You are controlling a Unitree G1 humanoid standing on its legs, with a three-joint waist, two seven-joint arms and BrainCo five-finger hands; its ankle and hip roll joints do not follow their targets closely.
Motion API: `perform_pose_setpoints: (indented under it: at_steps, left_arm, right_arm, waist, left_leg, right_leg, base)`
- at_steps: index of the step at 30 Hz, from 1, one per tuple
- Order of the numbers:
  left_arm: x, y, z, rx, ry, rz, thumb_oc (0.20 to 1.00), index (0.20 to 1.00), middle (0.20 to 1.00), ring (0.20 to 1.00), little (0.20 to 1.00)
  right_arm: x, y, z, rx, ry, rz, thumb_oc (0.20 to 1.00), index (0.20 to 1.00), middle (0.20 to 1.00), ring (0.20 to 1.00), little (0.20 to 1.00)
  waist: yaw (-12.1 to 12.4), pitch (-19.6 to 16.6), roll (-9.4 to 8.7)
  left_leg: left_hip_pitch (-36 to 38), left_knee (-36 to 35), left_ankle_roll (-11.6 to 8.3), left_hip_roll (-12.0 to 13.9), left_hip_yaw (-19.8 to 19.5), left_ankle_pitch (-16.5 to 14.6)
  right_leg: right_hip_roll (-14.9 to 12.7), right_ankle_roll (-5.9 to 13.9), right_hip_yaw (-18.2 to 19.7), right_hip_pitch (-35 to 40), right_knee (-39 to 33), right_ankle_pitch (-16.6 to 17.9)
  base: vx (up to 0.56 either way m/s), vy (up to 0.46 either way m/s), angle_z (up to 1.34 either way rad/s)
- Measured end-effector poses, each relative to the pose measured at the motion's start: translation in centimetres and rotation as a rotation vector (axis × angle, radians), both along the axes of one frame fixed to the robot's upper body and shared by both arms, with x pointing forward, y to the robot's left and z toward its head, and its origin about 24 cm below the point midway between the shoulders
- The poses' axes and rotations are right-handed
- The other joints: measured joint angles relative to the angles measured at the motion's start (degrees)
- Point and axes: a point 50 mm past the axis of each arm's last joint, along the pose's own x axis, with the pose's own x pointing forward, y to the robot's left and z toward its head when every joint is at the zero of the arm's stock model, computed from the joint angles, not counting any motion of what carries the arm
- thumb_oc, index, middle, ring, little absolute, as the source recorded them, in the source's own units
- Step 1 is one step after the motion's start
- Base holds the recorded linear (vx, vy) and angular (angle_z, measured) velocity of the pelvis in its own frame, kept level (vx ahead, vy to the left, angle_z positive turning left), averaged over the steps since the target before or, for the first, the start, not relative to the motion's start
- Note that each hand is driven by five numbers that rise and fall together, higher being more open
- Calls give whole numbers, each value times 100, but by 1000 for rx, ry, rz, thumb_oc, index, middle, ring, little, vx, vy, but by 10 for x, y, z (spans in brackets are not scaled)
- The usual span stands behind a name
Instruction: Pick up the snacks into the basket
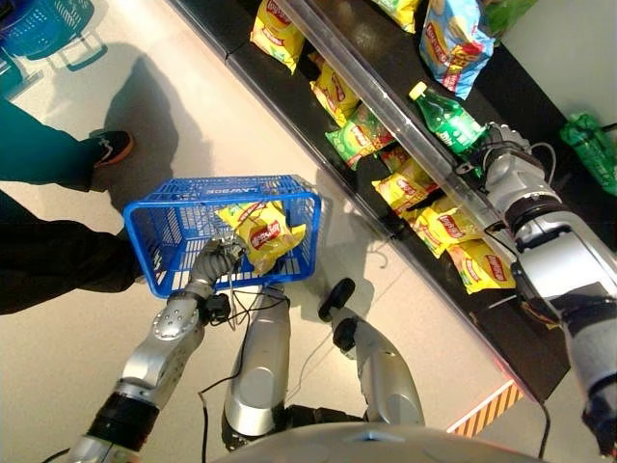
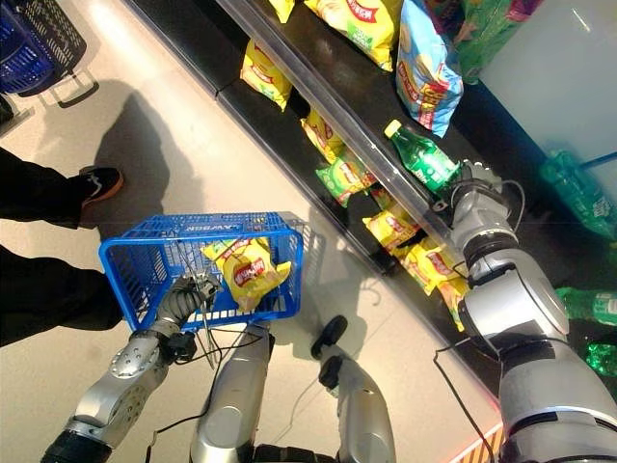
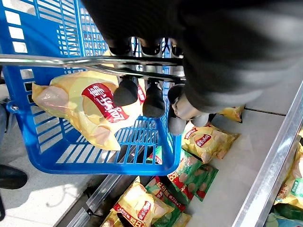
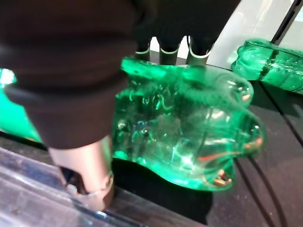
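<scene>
A blue plastic basket point(image 1: 164, 231) hangs by its wire handle point(image 3: 71, 60), and my left hand point(image 1: 214, 260) is curled round that handle. Inside it a yellow snack bag point(image 1: 258, 231) leans against the basket's wall. On the dark shelf to the right lies a green bottle point(image 1: 445, 121) with a yellow cap. My right hand point(image 1: 501, 154) has hold of the bottle's lower end: in the right wrist view the green bottle point(image 4: 184, 127) sits between the fingers point(image 4: 161, 52) and the thumb.
Yellow and green snack bags point(image 1: 410, 183) lie along the lower shelf, and a blue bag point(image 1: 453, 39) lies on the upper one. More green bottles point(image 1: 590, 145) are at the far right. A person's legs and shoe point(image 1: 114, 145) stand left, near another blue basket point(image 1: 43, 24).
</scene>
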Motion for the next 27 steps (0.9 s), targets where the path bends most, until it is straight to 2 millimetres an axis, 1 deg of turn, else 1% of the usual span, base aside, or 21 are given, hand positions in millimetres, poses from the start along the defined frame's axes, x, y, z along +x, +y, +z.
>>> perform_pose_setpoints:
  at_steps: [7,9,11,13,14,15,17,20,21,23,24,25,26,27]
  left_arm:
    - [0,0,0,-2,0,0,200,200,200,200,200]
    - [0,0,0,-4,0,4,200,200,200,200,200]
    - [0,0,0,-3,0,7,200,200,200,200,200]
    - [1,0,1,-8,-2,11,200,200,200,200,200]
    - [1,0,1,-7,-1,14,200,200,200,200,200]
    - [0,1,0,-8,-1,18,200,200,200,200,200]
    - [0,0,0,-8,1,23,200,200,200,200,200]
    - [0,1,-1,-8,6,28,200,200,200,200,200]
    - [-2,2,-3,-11,15,34,200,200,200,200,200]
    - [-3,2,-4,-15,19,35,200,200,200,200,200]
    - [-2,2,-3,-16,17,34,200,200,200,200,200]
    - [-2,2,-3,-15,15,34,200,200,200,200,200]
    - [-2,2,-3,-15,16,35,200,200,200,200,200]
    - [-2,2,-3,-16,18,35,200,200,200,200,200]
  right_arm:
    - [0,1,-1,34,-25,-9,200,200,200,200,200]
    - [-2,-1,-6,152,-80,-30,200,200,200,200,200]
    - [-4,-2,-11,227,-128,-40,200,200,200,200,200]
    - [-8,-2,-18,368,-212,-48,200,200,200,200,200]
    - [-11,-2,-21,431,-255,-48,200,200,200,200,200]
    - [-12,-2,-21,487,-291,-45,200,200,200,200,200]
    - [-16,-1,-25,606,-361,-41,200,200,200,200,200]
    - [-28,1,-38,705,-415,-20,200,200,200,200,200]
    - [-33,3,-43,768,-446,-12,200,200,200,200,200]
    - [-37,6,-50,817,-458,-15,200,200,200,200,200]
    - [-43,7,-57,859,-466,-17,200,200,200,200,200]
    - [-47,10,-64,885,-468,-14,200,200,200,200,200]
    - [-49,11,-67,908,-476,-12,200,200,200,200,200]
    - [-55,13,-75,935,-467,-17,200,200,200,200,200]
  waist:
    - [-9,-1,-1]
    - [-13,-2,-2]
    - [-9,-2,0]
    - [-21,0,1]
    - [-89,4,11]
    - [-59,14,30]
    - [-99,26,75]
    - [-161,37,110]
    - [-139,37,117]
    - [-170,36,127]
    - [-231,41,138]
    - [-283,45,156]
    - [-321,41,165]
    - [-366,36,199]
  left_leg:
    - [3,19,0,-8,11,0]
    - [43,22,4,-7,30,3]
    - [66,21,6,-12,43,3]
    - [121,20,37,-9,92,23]
    - [177,21,40,-12,128,23]
    - [198,0,51,-7,141,37]
    - [346,-78,37,-1,232,65]
    - [477,-117,62,9,306,64]
    - [576,-169,76,12,370,72]
    - [660,-215,79,8,409,70]
    - [746,-249,85,24,500,59]
    - [849,-288,92,25,527,54]
    - [899,-310,95,25,543,52]
    - [1017,-344,102,21,567,32]
  right_leg:
    - [-8,4,28,-17,38,-6]
    - [-13,9,42,13,43,-12]
    - [-22,16,61,21,66,-20]
    - [-28,27,119,28,98,-18]
    - [-37,45,145,49,102,-16]
    - [-38,41,148,75,104,-10]
    - [-39,36,242,132,90,-2]
    - [-35,44,271,245,42,-12]
    - [-37,52,346,288,34,-7]
    - [-39,58,398,328,18,-8]
    - [-35,60,475,348,17,-7]
    - [-35,66,496,433,-10,-10]
    - [-36,76,503,475,-17,-17]
    - [-37,85,556,557,-34,-20]
  base:
    - [0,0,0]
    - [0,0,0]
    - [10,7,-6]
    - [9,2,-11]
    - [2,3,-7]
    - [1,0,-13]
    - [7,-2,-15]
    - [27,8,-10]
    - [29,-2,-16]
    - [37,-3,-20]
    - [28,-6,-22]
    - [33,-5,-17]
    - [44,-24,-13]
    - [23,-17,-12]
